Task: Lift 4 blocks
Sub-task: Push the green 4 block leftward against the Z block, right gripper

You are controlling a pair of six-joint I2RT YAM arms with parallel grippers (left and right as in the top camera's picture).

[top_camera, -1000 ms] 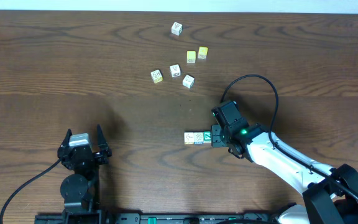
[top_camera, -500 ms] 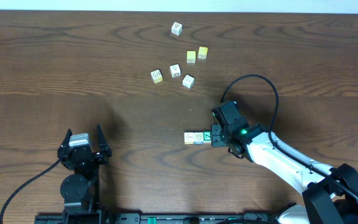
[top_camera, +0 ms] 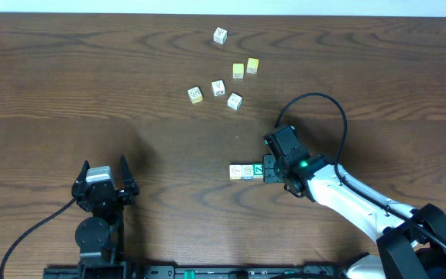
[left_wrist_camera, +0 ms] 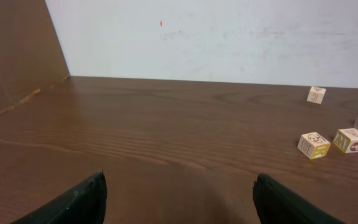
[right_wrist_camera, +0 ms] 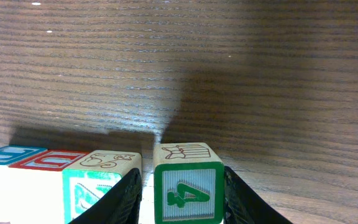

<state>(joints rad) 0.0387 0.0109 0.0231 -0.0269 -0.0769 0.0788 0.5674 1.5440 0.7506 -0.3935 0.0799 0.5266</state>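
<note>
Green-faced block (right_wrist_camera: 188, 186) sits unpinched between loosely spread fingers of right gripper (right_wrist_camera: 183, 202); three more blocks (right_wrist_camera: 98, 177) alongside; six loose cubes (top_camera: 218, 87) well apart.

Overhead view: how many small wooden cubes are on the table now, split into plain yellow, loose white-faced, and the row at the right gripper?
Plain yellow wooden cubes: 2
White-faced printed wooden cubes, loose at the far side: 4
Wooden cubes in the row at the right gripper: 4
Total: 10
</note>
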